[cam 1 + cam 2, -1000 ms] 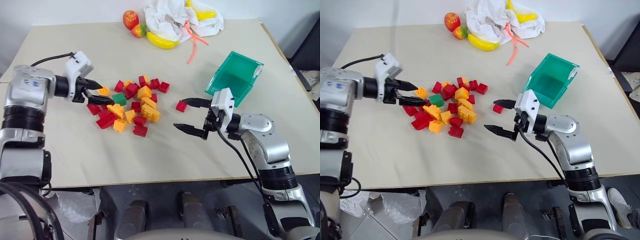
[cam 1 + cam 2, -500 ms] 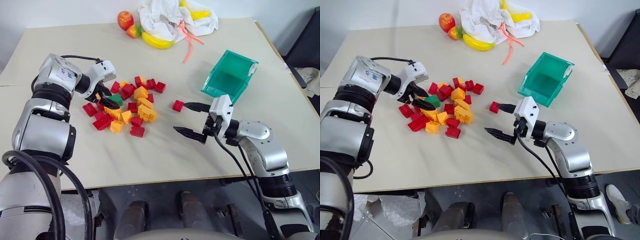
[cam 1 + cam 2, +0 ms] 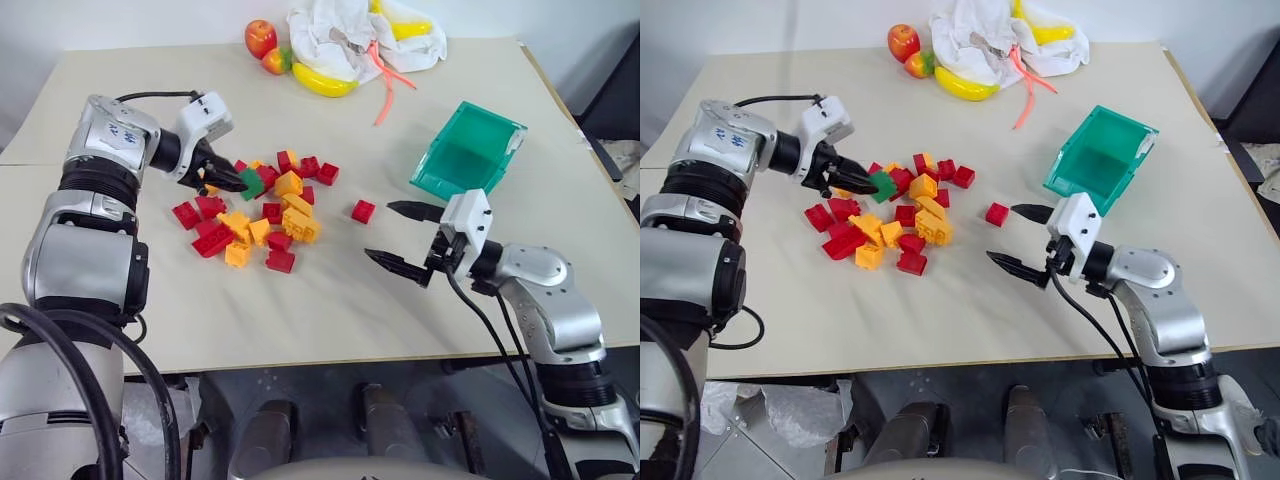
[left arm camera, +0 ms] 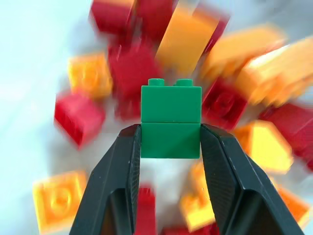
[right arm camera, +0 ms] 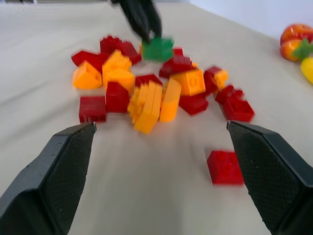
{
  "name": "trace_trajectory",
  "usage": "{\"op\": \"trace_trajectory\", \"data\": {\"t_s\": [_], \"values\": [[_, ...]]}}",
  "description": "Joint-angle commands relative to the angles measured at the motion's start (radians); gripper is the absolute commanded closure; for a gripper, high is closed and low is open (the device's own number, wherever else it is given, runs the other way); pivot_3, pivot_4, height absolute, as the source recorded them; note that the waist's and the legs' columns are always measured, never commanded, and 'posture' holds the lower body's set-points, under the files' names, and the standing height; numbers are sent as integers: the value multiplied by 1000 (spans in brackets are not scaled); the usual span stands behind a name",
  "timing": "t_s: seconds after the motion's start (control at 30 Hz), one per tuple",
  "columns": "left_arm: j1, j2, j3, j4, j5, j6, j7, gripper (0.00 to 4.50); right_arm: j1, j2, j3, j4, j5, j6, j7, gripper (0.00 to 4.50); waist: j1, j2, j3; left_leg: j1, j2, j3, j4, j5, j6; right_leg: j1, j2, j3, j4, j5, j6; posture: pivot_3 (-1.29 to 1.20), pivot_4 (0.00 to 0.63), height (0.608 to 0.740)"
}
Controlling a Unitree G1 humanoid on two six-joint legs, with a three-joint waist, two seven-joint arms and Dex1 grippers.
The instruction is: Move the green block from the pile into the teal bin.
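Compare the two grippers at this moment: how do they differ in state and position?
The left gripper is shut on the green block, its fingers pressing the block's two sides; the right gripper is open wide and holds nothing. The left gripper is at the pile; the right gripper hangs over bare table, between the pile and the teal bin, near a lone red brick. Both have two black fingers.

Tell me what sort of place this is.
Probably a robot test bench in a lab or workshop, not a home. A plain beige table holds sorting props: a pile of toy bricks, a teal bin and what look like toy fruit, with both robot arms working over them.
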Motion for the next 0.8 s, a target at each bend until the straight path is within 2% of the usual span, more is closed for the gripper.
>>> {"op": "trace_trajectory", "data": {"t_s": [0.03,0.27,0.4,0.47,0.57,0.73,0.8], "values": [[-24,-61,17,-92,-35,-51,-17,3048,20,-35,-67,-53,27,9,-16,0,8,0,0,0,0,0,0,0,0,0,0,0,0,0,0,0,150,740],[32,-310,-1,-182,-66,-43,4,3048,87,-103,-160,-54,24,6,-28,0,32,0,0,-2,-1,2,2,-1,3,1,-1,1,-3,2,3,0,150,740],[91,-393,-52,-244,-52,-40,-27,3048,134,-141,-186,-49,11,-10,-20,0,23,0,0,-1,-1,8,1,-1,3,1,0,2,-3,2,3,0,150,740],[123,-428,-82,-277,-47,-31,-41,2325,160,-165,-202,-44,1,-18,-16,0,21,0,0,-1,-1,9,2,-1,3,1,0,2,-3,2,3,0,150,740],[153,-444,-105,-322,-50,-18,-55,1505,184,-188,-217,-47,-8,-23,-17,0,19,0,0,-1,-1,10,2,-1,4,1,0,3,-2,2,3,0,150,740],[193,-415,-68,-430,-100,29,-46,17,225,-221,-241,-85,1,-5,-12,0,17,0,0,-1,-1,10,2,-1,4,1,0,3,-2,2,3,0,150,740],[223,-362,-29,-484,-130,78,-42,17,246,-251,-264,-114,9,31,-11,0,13,0,0,-1,0,9,2,-1,4,1,0,4,-2,2,3,0,150,740]]}}
